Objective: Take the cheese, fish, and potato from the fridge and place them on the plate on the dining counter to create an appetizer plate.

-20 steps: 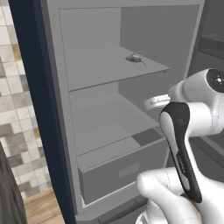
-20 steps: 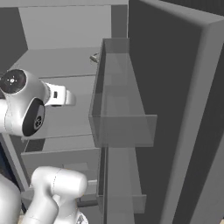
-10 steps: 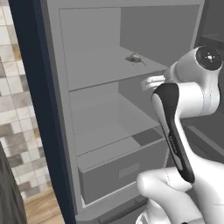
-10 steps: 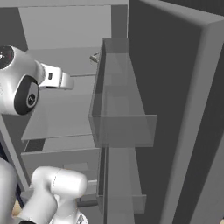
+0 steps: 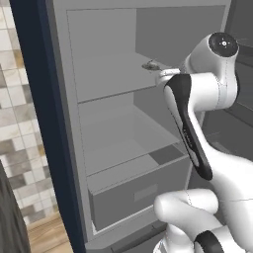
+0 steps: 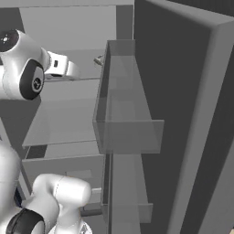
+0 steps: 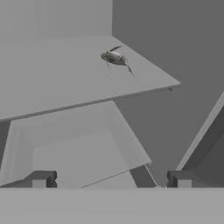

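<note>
Fish (image 7: 115, 57): lies on the upper fridge shelf (image 7: 65, 83), not yet taken
Gripper (image 7: 111, 179): wide, holds nothing
Left: only the fish

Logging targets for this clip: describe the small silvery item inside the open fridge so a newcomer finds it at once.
Start at the tall grey fridge, door open. On its upper grey shelf, near the right rear, lies a small slim silver-grey fish with thin fins. It is the lone item there.
</note>
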Available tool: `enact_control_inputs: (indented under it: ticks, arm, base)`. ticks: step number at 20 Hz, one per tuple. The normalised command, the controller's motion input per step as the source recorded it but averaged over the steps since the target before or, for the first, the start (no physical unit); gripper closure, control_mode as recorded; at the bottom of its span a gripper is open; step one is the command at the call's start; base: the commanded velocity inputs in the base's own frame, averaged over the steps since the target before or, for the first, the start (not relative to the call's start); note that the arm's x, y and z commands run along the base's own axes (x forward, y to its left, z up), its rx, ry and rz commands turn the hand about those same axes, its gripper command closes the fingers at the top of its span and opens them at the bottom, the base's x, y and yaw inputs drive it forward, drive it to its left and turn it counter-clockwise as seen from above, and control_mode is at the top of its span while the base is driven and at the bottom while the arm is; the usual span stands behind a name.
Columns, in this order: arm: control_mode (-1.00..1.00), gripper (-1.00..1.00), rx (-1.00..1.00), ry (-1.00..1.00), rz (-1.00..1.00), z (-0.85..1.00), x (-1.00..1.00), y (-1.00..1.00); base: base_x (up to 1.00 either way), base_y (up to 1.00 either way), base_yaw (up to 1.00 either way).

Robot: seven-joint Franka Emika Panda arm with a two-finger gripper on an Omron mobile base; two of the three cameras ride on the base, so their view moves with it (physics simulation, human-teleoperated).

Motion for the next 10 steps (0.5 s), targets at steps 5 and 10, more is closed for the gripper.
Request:
enact_control_inputs:
  ticks: [5, 10]
  arm:
    - [-1.0, -1.0, 0.0, -0.09, 0.0, 0.0, 0.46, -0.08]
    - [-1.0, -1.0, 0.0, -0.03, -0.01, 0.0, 0.47, -0.15]
  base:
    - [0.0, 0.0, 0.0]
    - [0.0, 0.0, 0.0]
